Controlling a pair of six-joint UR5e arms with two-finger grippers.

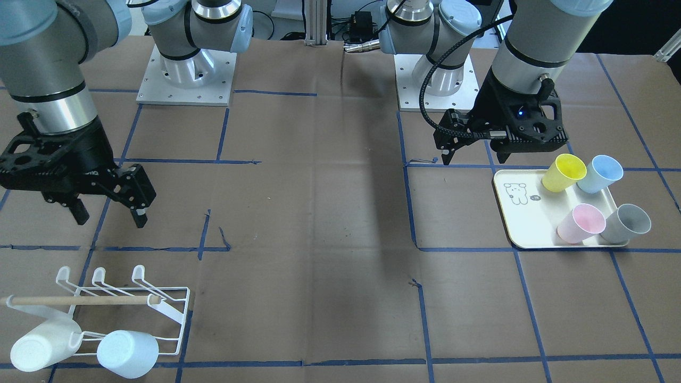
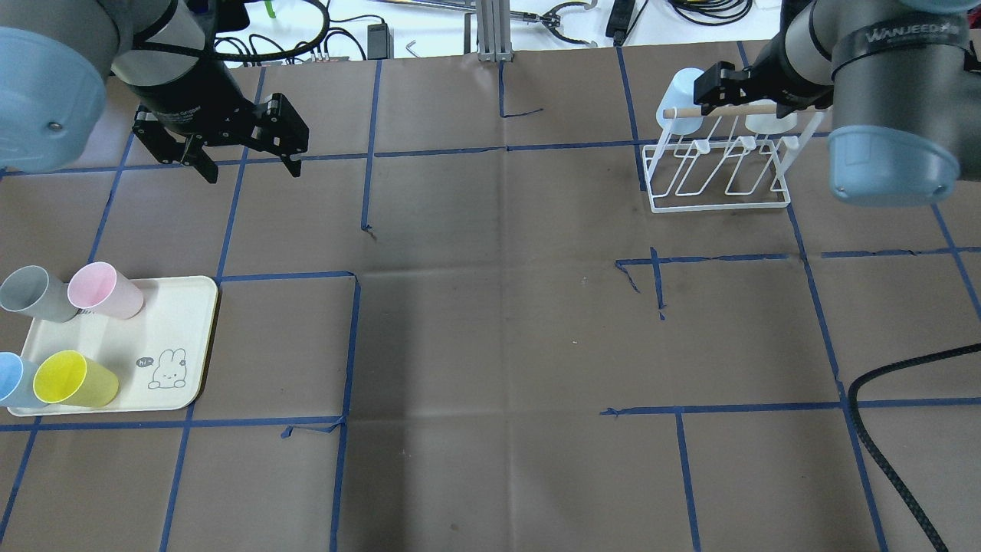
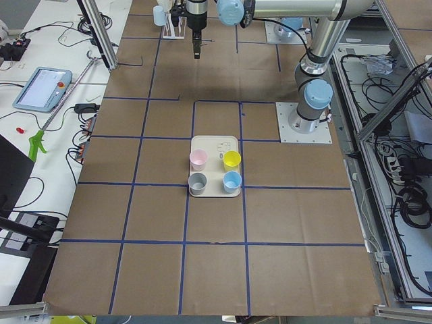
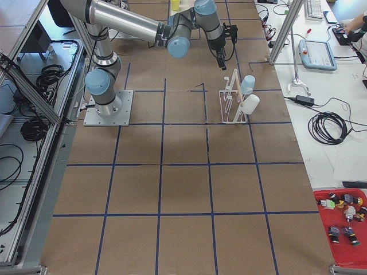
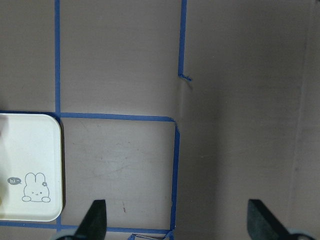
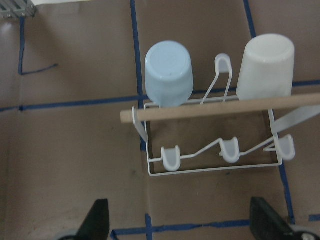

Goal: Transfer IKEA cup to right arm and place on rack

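Four IKEA cups stand upright on the cream tray [image 1: 524, 226]: yellow [image 1: 564, 172], blue [image 1: 600, 173], pink [image 1: 581, 223] and grey [image 1: 628, 223]. My left gripper [image 1: 473, 158] hangs open and empty just behind the tray, above the table. The white wire rack [image 6: 171, 157] with its wooden dowel [image 6: 220, 107] holds a pale blue cup [image 6: 169, 72] and a white cup [image 6: 265, 65], both upside down on the far prongs. My right gripper [image 1: 109, 215] hovers open and empty over the table beside the rack, with nothing between its fingers.
Brown paper with blue tape lines covers the table [image 2: 498, 322]. Both arm bases [image 1: 186, 74] stand at the robot's edge. The tray's bunny drawing [image 5: 34, 187] shows in the left wrist view. Cables and a tablet lie beyond the far edge.
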